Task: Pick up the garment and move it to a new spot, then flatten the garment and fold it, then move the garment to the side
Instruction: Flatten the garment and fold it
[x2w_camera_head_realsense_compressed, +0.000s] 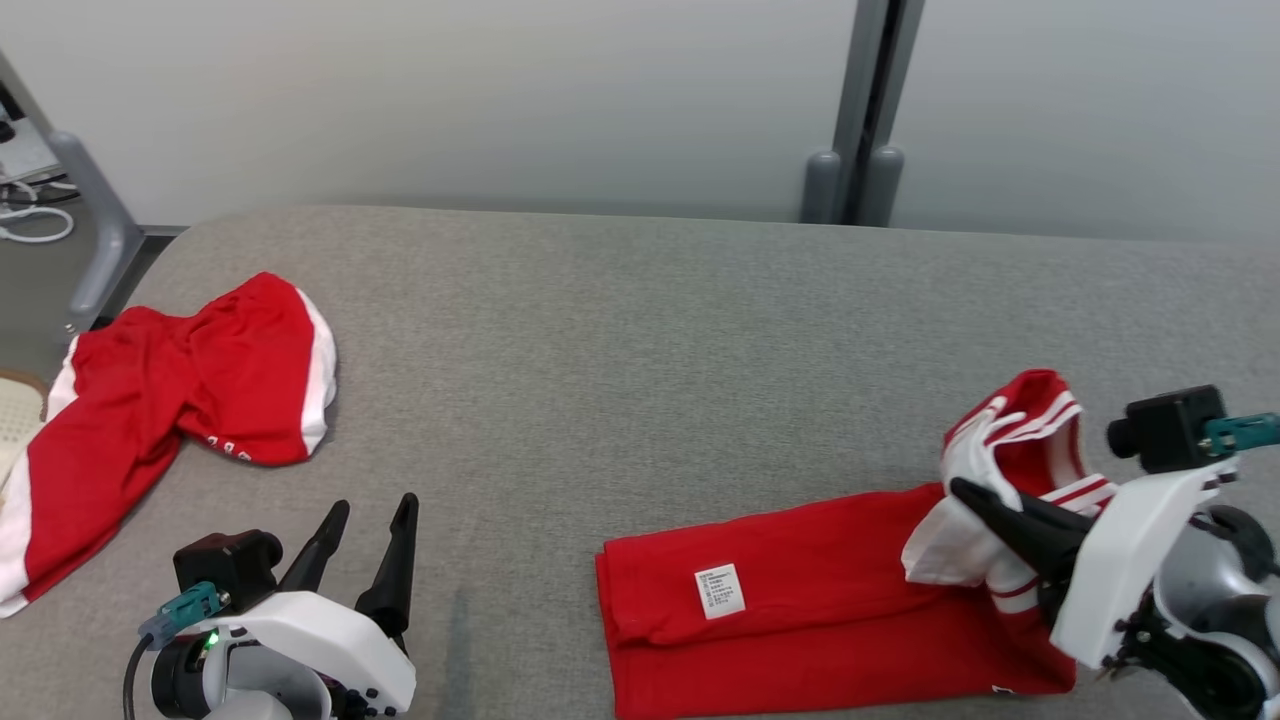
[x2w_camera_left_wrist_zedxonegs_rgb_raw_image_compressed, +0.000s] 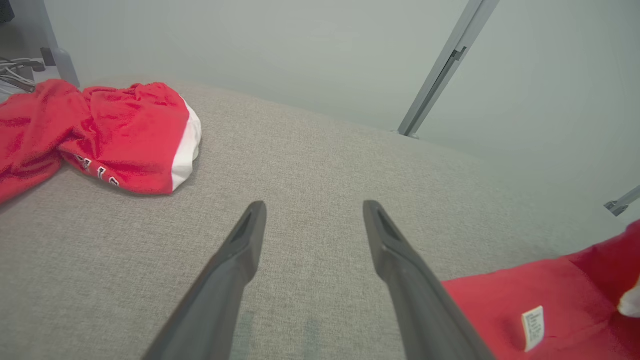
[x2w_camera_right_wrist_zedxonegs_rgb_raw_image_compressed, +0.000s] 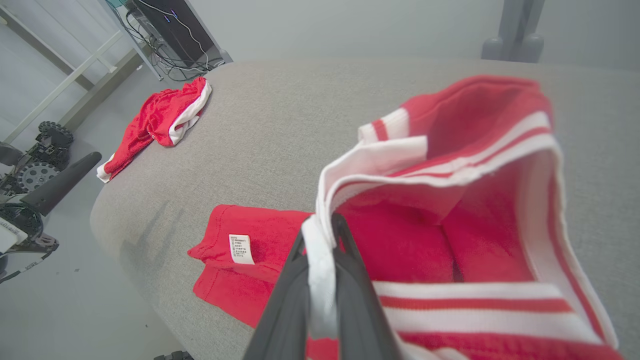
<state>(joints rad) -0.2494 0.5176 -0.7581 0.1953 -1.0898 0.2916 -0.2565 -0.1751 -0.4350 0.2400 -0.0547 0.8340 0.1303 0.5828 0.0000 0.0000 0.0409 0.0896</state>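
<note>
My right gripper (x2w_camera_head_realsense_compressed: 968, 492) is closed tight on the white sleeve edge of the garment (x2w_camera_head_realsense_compressed: 820, 620). That end is lifted off the bench (x2w_camera_head_realsense_compressed: 620, 330) at the lower right of the head view. In the right wrist view the white hem runs straight between my two fingers. The rest of the garment lies flat as a long red strip, its long axis running left to right across the lower frame, with a white label (x2w_camera_head_realsense_compressed: 720, 590) near its left end. From the right gripper the cloth stretches away toward frame left, so I judge that any fold or drag has to follow that line. My left gripper (x2w_camera_head_realsense_compressed: 373, 503) sits at the lower left, fingers spread wide and holding nothing. It is near the strip's free left end but apart from it, which makes it the nearer arm for that end. The red shorts (x2w_camera_head_realsense_compressed: 200, 390) lie further off at the left.
</note>
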